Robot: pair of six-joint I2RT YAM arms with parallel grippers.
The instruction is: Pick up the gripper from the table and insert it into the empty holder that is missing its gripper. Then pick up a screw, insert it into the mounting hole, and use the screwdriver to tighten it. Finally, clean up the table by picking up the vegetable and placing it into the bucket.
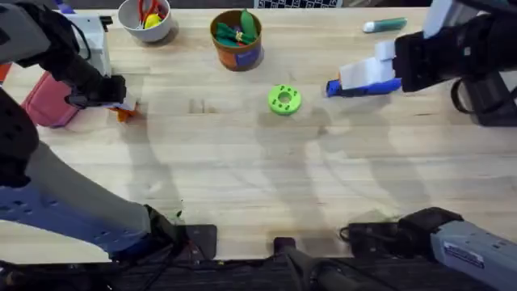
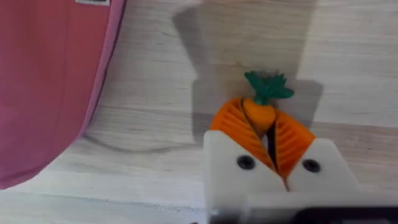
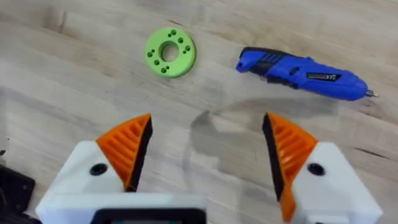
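We find the left gripper (image 2: 266, 138) clenched on the carrot (image 2: 261, 106) at the table's (image 1: 242, 162) left side, and the right gripper (image 3: 205, 149) spread wide above the screwdriver (image 3: 301, 73).

Carrot (image 2: 260, 111) in left tool (image 2: 267, 134), screwdriver (image 3: 303, 74) flat.

blue screwdriver (image 3: 303, 73), orange green-topped vegetable (image 2: 262, 102), green disc (image 3: 170, 52).
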